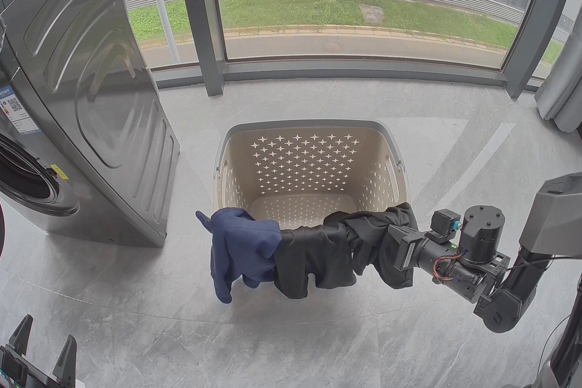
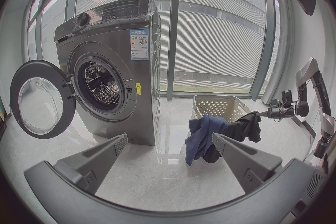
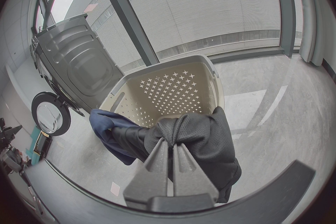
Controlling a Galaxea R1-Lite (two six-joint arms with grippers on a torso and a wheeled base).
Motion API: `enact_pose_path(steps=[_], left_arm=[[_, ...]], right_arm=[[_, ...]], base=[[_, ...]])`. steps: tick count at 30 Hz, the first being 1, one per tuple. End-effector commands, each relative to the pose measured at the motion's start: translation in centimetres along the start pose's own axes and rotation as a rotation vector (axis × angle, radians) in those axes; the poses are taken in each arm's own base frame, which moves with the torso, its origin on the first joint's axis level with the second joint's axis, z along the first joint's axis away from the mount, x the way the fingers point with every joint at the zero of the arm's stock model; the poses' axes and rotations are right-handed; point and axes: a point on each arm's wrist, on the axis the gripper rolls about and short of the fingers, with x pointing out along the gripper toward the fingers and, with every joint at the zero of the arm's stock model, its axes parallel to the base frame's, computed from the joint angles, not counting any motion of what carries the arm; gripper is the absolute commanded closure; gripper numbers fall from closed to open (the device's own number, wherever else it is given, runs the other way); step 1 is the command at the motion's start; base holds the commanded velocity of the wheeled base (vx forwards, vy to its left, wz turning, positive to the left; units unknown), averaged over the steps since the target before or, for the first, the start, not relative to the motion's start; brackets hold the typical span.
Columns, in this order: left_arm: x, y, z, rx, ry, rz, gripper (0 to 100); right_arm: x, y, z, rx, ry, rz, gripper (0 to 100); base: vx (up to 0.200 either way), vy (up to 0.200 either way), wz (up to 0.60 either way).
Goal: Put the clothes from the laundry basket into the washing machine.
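Clothes (image 1: 315, 250) hide the laundry basket's (image 1: 303, 123) near rim

The grey stone floor (image 1: 364, 334) carries the washing machine (image 1: 91, 104) and, near it, the laundry basket (image 1: 303, 165).

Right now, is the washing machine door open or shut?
Open. The round door is swung fully aside on its hinge, and the drum of the washing machine shows through the uncovered opening.
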Motion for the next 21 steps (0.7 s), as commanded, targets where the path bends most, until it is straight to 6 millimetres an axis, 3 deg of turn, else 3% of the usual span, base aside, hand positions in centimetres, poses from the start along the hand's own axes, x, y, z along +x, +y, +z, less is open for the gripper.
enact_pose_path(steps=[1, 10, 21], left_arm=[[0.0, 0.0, -0.5, -0.001, 0.001, 0.001, 0], [0.0, 0.0, -0.5, -0.001, 0.001, 0.001, 0], [0.0, 0.0, -0.5, -0.001, 0.001, 0.002, 0]], right_arm=[[-2.4, 1.3, 3.3, 0.002, -0.114, 0.049, 100], [-6.3, 3.9, 6.9, 0.009, -0.255, 0.135, 100], [-7.9, 5.8, 8.7, 0.002, -0.342, 0.222, 100]], base=[[0.000, 0.000, 0.00], [0.000, 0.000, 0.00], [0.000, 0.000, 0.00]])
